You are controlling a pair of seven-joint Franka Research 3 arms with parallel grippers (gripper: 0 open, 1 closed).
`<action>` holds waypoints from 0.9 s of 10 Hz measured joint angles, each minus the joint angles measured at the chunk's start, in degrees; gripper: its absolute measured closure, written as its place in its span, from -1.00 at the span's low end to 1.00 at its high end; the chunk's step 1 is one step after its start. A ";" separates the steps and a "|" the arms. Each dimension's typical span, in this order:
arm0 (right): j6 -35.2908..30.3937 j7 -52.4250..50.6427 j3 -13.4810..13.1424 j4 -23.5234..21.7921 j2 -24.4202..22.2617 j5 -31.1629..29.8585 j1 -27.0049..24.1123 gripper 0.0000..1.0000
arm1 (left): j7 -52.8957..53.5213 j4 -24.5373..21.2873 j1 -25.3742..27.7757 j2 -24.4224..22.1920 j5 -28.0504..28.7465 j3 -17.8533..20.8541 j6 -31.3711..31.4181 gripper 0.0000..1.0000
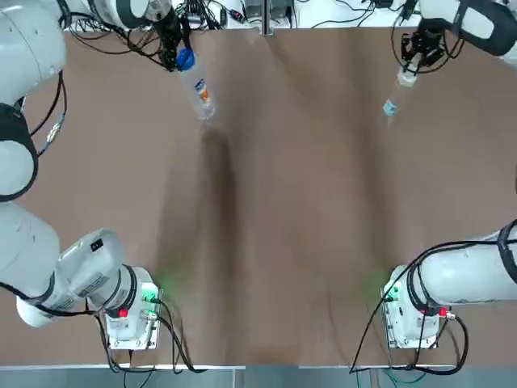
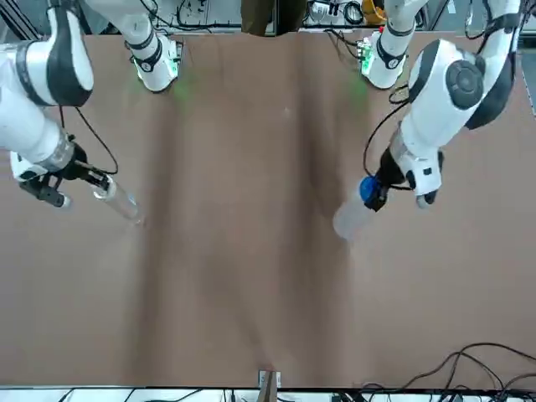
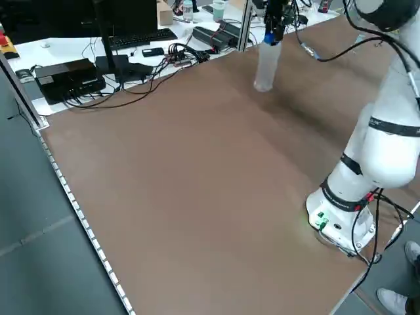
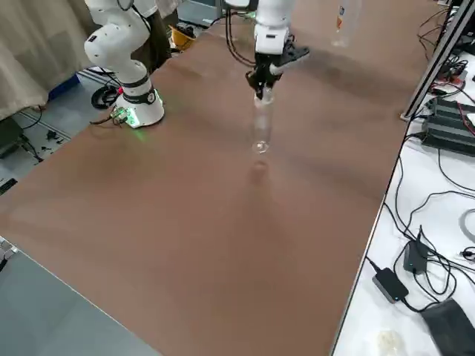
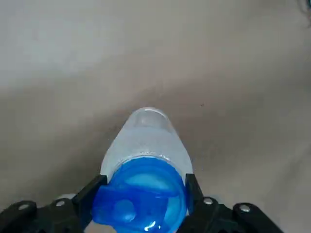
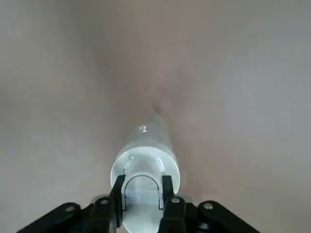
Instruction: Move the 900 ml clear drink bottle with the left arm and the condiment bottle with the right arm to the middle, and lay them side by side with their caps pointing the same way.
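Two bottles, both gripped, both at far end of table point(image 1: 266, 242). L gripper point(image 1: 178, 55) is clamped on clear drink bottle point(image 1: 200, 93) at its blue cap point(image 5: 141, 199). Bottle hangs cap-up, tilted, near far-left corner; I can't tell if its base touches. R gripper point(image 1: 412, 65) is clamped on white cap point(image 6: 141, 174) of condiment bottle point(image 1: 393, 101), far right. In right side view its shadow sits apart from base, so it's off the surface. Bottles well apart. Metal post point(image 1: 263, 16) stands at far edge, centre, between them. Cables point(image 3: 151, 72), keyboard point(image 3: 134, 41) and pwr adapter point(image 4: 390, 282) lie on white bench point(image 4: 438, 215), off table.
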 joint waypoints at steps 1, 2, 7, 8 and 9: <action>0.00 5.92 0.09 1.04 -0.01 0.00 3.05 0.33 | -5.56 0.94 -1.45 1.10 0.05 0.02 0.01 -0.42; 0.00 11.33 0.14 2.31 -0.01 0.27 5.76 0.33 | -10.52 1.65 -3.07 2.06 0.50 0.04 0.01 -0.42; 0.12 33.24 0.11 10.90 6.04 2.71 15.04 0.33 | -25.84 5.19 -13.07 7.19 7.96 5.41 -2.23 -0.42; 0.21 37.74 0.12 13.66 8.77 2.72 17.39 0.33 | -27.32 6.30 -18.33 8.54 8.48 10.09 -2.61 -0.42; 0.37 42.09 0.12 16.57 11.71 2.73 19.51 0.33 | -28.19 7.02 -23.44 9.62 8.56 14.76 -2.64 -0.42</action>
